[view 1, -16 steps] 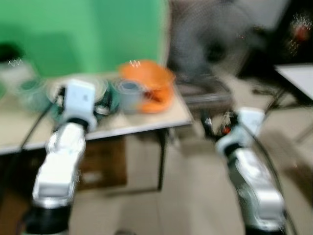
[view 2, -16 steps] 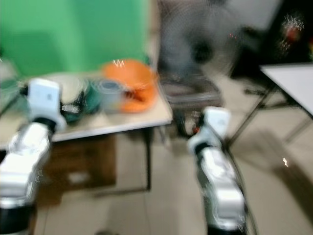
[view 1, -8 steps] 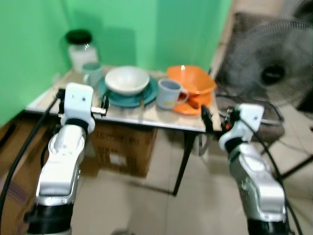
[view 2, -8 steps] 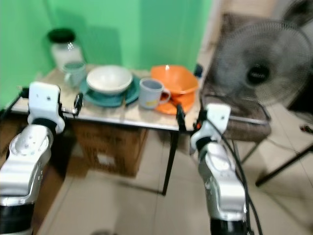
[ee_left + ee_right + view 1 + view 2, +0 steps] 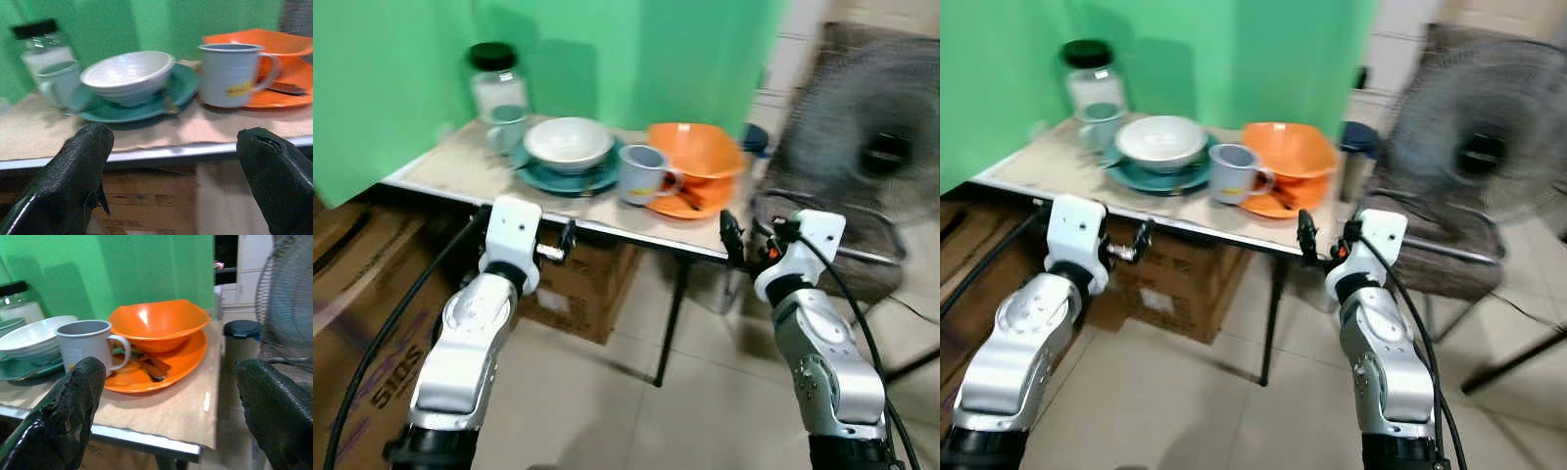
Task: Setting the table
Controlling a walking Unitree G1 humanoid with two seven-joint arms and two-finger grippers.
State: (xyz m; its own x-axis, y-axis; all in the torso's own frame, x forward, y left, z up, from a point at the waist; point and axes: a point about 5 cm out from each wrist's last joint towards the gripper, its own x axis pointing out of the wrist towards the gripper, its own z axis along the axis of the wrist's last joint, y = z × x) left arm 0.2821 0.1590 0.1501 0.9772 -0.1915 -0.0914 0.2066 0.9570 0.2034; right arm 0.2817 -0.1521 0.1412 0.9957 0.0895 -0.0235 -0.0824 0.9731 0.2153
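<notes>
1. Worktop (image 5: 460,166) at 12 o'clock: white bowl (image 5: 569,143) on teal plate (image 5: 570,178), grey mug (image 5: 641,175), orange bowl (image 5: 696,157) on orange plate (image 5: 703,204), jar (image 5: 496,85) behind.
2. Left end effector (image 5: 171,166) spread, empty, short of the worktop edge.
3. Right end effector (image 5: 171,396) spread, empty, facing the orange bowl.
4. Risk: dishes crowded; a wide reach could knock the mug or clip the edge.

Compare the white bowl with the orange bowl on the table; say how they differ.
The white bowl is round and sits on a teal plate; the orange bowl has an angular rim and sits on an orange plate. The white bowl stands left of the grey mug, the orange bowl right of it. Both stand upright on the table.
</notes>
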